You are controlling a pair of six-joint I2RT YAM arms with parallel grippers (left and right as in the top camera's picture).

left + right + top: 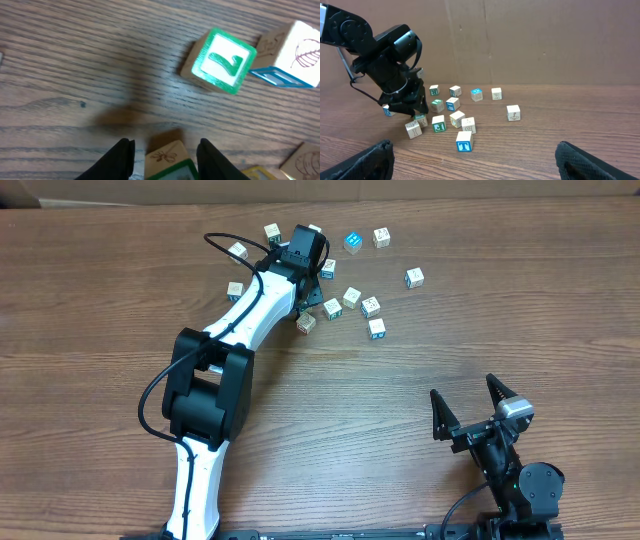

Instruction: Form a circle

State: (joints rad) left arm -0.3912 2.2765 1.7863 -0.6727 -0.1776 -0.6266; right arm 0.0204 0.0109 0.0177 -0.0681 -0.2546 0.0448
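Several small letter cubes lie in a loose scatter (352, 297) at the far middle of the table, not in any circle. My left gripper (302, 298) reaches down into the scatter's left side. In the left wrist view its black fingers (120, 160) stand on either side of a green-framed cube (167, 156). The right finger is against the cube and a sliver of table shows at the left one. A green "7" cube (220, 61) lies just ahead. My right gripper (463, 388) hovers open near the front right, holding nothing.
A blue cube (464, 140) is the nearest one to the right gripper. A leaf-printed cube (295, 47) leans against the "7" cube. A cardboard wall (530, 40) closes the table's far edge. Bare wood lies between the two arms.
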